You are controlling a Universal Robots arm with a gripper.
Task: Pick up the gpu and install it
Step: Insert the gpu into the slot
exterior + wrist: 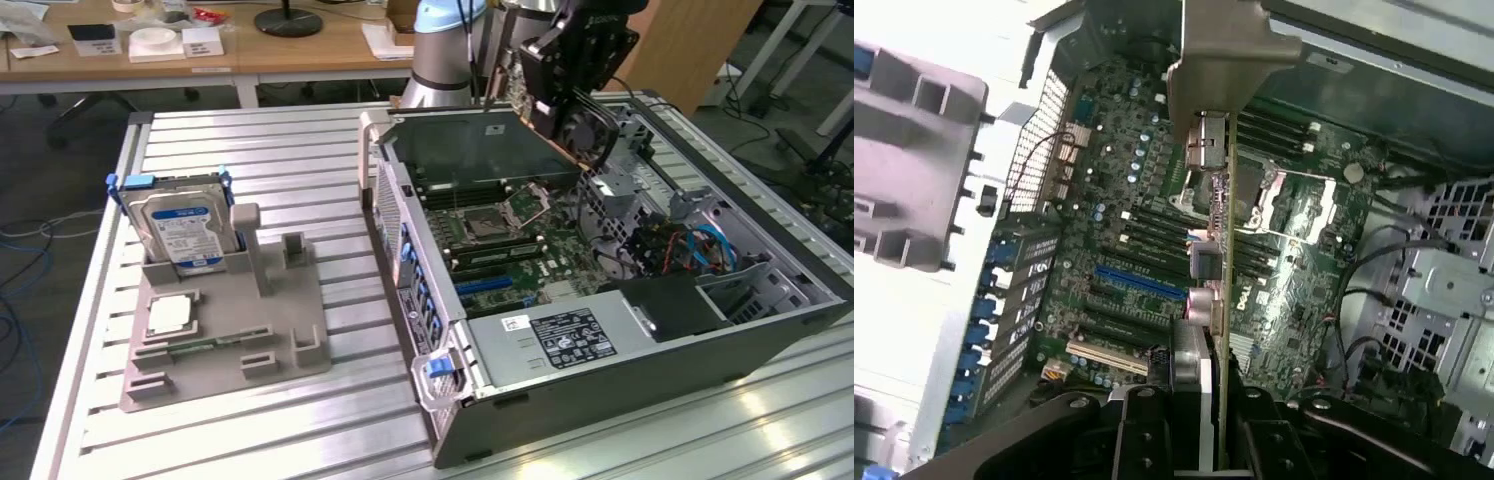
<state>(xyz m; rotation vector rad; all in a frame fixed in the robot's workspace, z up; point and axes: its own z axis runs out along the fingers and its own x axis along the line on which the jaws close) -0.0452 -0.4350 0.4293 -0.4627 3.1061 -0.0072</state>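
The hand (587,45) is closed on the gpu (585,125) and holds it in the air above the open computer case (747,350). In the exterior view the black card hangs on edge under the arm, its round fan facing the exterior camera, over the far end of the case and apart from the motherboard (501,235) below it.

In the wrist view the hand (1206,440) has its two dark fingers (1139,435) pressed to either side of the gpu (1225,250). The card is seen edge-on, with the greenish board edge running away from the camera to the silvery metal bracket (1224,70) at its far end. Under the card lies the motherboard (1114,230) with its rows of memory slots, the processor socket (1274,200) and a blue expansion slot (1139,283); the card is not yet seated in any slot.

The case lies on its side on the slatted metal surface (267,150), with the labelled power supply (561,335) at its near end. Towards the exterior view's left, well apart from the case, a grey holder (254,330) rests on the same surface. A blue-labelled hard drive (180,230) stands upright at its far end, and a narrow green memory stick (200,345) lies flat nearer the front
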